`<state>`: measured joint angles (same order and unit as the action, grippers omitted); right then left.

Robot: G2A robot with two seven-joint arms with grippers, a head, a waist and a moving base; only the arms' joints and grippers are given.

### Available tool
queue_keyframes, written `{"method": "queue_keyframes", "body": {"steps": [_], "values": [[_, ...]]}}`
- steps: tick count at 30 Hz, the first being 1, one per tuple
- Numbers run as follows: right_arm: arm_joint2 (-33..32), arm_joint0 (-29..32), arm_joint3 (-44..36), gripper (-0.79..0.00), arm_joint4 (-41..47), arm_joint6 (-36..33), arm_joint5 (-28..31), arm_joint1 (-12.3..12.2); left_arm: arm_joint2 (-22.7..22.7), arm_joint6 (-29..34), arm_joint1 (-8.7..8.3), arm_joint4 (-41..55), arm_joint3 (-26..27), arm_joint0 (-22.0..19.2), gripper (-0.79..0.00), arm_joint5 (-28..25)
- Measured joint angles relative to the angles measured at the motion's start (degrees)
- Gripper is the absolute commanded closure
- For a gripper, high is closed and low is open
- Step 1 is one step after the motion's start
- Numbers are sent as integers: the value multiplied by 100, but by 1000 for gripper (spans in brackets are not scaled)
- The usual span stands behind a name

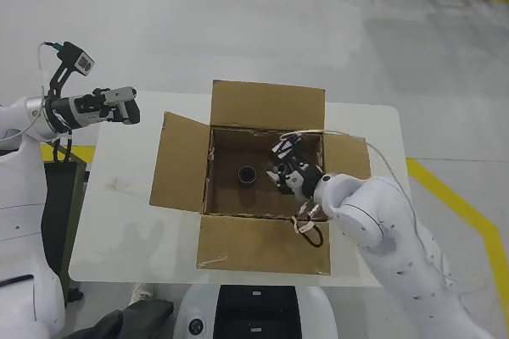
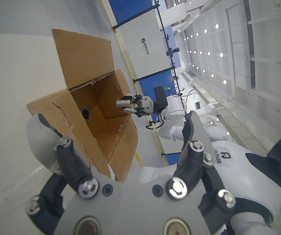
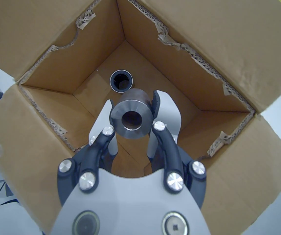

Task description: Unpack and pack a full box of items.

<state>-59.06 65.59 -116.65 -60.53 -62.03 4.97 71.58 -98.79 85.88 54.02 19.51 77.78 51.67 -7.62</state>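
An open cardboard box (image 1: 182, 165) (image 3: 204, 18) (image 2: 81, 57) stands on the white table with its flaps spread out. My right gripper (image 1: 282, 168) (image 3: 133, 110) (image 2: 128, 105) hangs over the box's right half, shut on a steel cylinder (image 3: 132, 117) (image 2: 122, 103) with a bore through it. A second black ring-shaped cylinder (image 1: 247, 175) (image 3: 121, 81) (image 2: 85, 113) stands on the box floor. My left gripper (image 1: 127, 106) (image 2: 120, 133) is held high, off the table's far left corner, open and empty.
The white table (image 1: 123, 212) shows bare areas left of the box and beyond its right flap (image 1: 382, 127). A yellow floor line (image 1: 458, 203) runs to the right of the table.
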Motion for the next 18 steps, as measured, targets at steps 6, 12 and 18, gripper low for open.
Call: {"method": "queue_keyframes", "body": {"steps": [6,12,18], "values": [[-406,574,-375,0,-82,-53,80,-108,0,0,0,0,0,0,-785,0],[-1083,1044,-717,0,28,56,-58,-199,0,0,0,0,0,0,-785,0],[-1825,1564,-1232,0,-64,106,-216,-286,0,0,0,0,0,0,-785,0]]}}
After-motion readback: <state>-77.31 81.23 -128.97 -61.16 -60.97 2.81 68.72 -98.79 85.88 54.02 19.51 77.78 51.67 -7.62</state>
